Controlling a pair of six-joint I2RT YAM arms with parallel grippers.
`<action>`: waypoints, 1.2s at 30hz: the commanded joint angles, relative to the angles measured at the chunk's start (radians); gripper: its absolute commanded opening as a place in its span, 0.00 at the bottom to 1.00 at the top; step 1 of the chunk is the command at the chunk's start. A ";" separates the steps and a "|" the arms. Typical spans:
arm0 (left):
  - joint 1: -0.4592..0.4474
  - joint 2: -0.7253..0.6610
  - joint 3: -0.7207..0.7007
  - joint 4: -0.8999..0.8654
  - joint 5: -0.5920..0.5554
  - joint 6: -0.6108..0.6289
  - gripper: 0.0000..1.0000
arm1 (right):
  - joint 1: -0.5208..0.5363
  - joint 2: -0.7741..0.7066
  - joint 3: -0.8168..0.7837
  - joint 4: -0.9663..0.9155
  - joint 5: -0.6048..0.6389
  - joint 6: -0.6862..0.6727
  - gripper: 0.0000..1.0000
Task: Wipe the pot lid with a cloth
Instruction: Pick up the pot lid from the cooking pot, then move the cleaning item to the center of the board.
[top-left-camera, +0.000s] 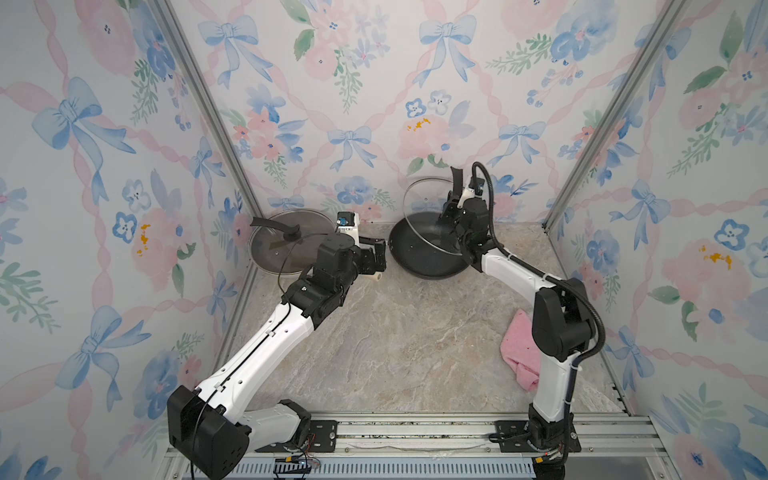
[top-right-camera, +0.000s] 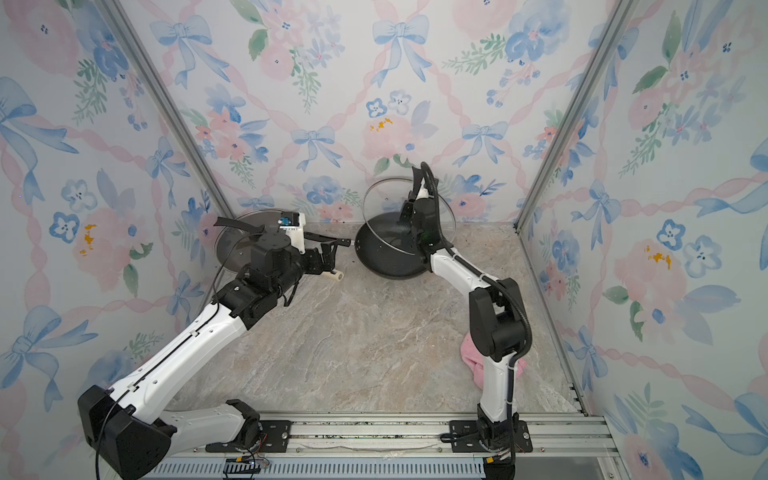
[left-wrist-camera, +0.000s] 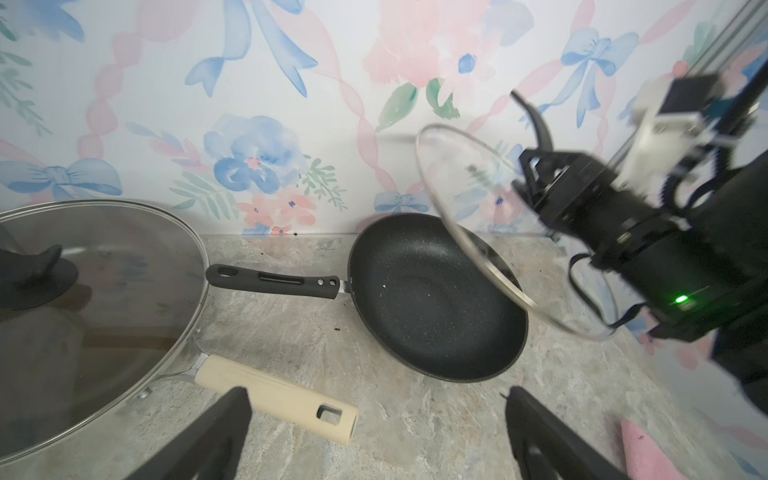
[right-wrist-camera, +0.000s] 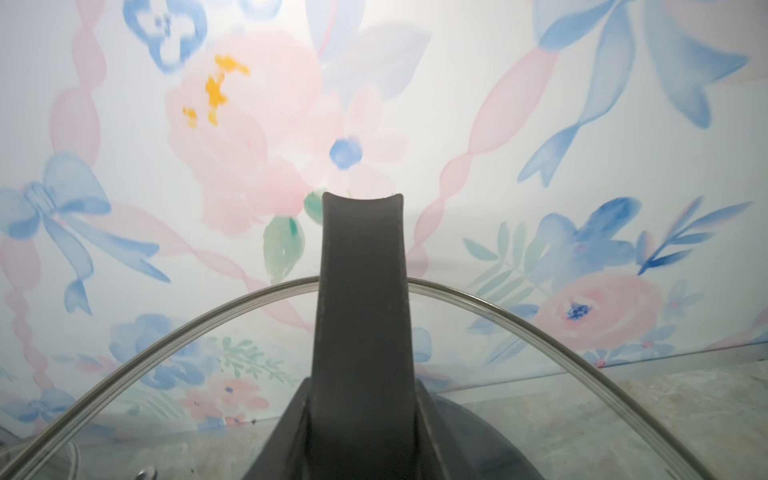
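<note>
One cloth (top-left-camera: 519, 347). Right gripper (top-left-camera: 452, 198) holds tilted lid (top-left-camera: 419, 203) over black pan (top-left-camera: 415, 259); second lid (top-left-camera: 274, 249) covers second pan (left-wrist-camera: 274, 397); left gripper (top-left-camera: 376, 251) wide.

Pretty sure the pot lid (left-wrist-camera: 469, 216) is clear glossy glass with a shiny metal rim, and its handle (right-wrist-camera: 361, 311) is matt black plastic. The pan (left-wrist-camera: 432, 291) has a dark speckled matt coating. The cloth (top-left-camera: 519, 345) is fuzzy pink fabric. The tabletop (top-left-camera: 395, 332) looks like smooth marbled stone.
</note>
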 joint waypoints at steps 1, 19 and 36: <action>0.007 0.051 -0.025 0.064 0.173 0.071 0.98 | -0.053 -0.233 0.055 -0.173 0.125 0.245 0.03; -0.433 0.516 0.162 0.125 0.269 0.177 0.98 | -0.217 -0.991 -0.192 -0.862 0.069 0.499 0.06; -0.734 1.157 0.780 0.065 0.157 0.192 0.94 | -0.217 -1.200 -0.075 -1.183 -0.138 0.380 0.06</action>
